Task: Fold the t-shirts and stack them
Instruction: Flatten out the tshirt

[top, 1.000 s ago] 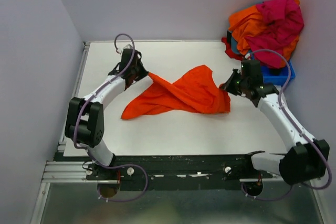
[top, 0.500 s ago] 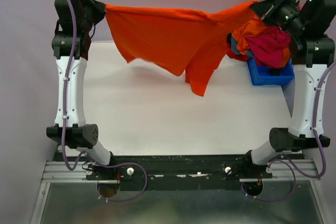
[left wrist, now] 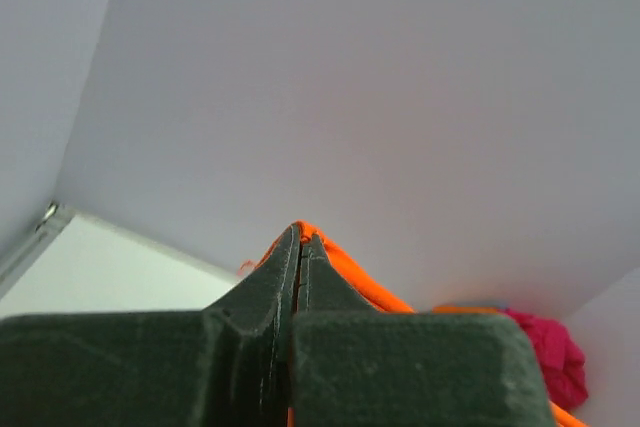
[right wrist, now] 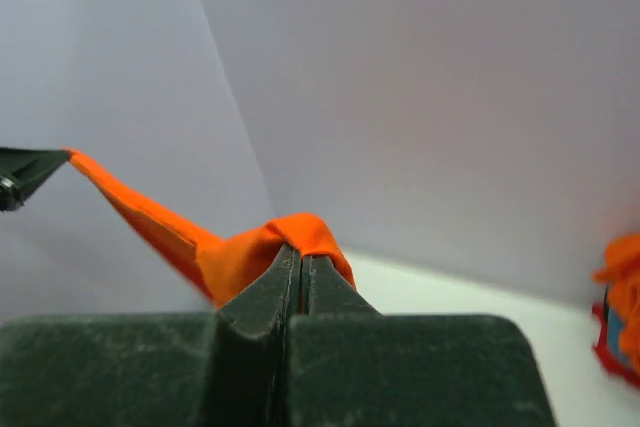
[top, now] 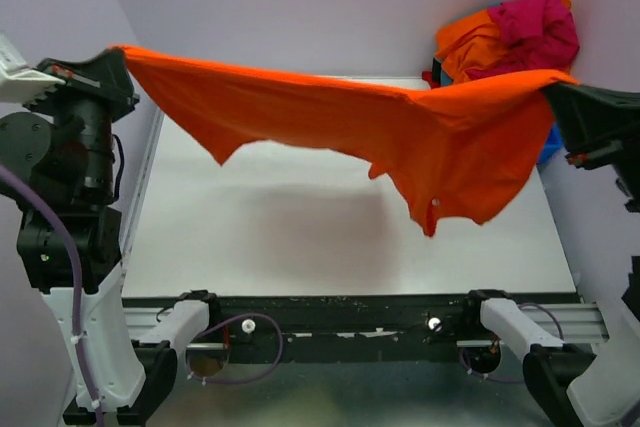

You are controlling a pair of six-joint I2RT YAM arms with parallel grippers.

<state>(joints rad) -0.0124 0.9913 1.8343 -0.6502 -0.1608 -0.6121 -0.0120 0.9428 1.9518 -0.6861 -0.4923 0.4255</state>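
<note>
Over the worktop (top: 200, 247), left claw (top: 112, 55) and right claw (top: 552, 90) grip the stretched orange t-shirt (top: 330, 112); harder pulling could slip a corner.

- Top external: high above and behind the arm bases, angled down over the whole bench (top: 300, 237) toward the back wall.
- Left wrist: tight behind the left fingers (left wrist: 265, 292), tilted up at the back wall.
- Right wrist: tight behind the right fingers (right wrist: 262, 292), facing the back-left corner.
- All three share the orange t-shirt (top: 400, 137) and the t-shirt pile (top: 510, 37).
</note>
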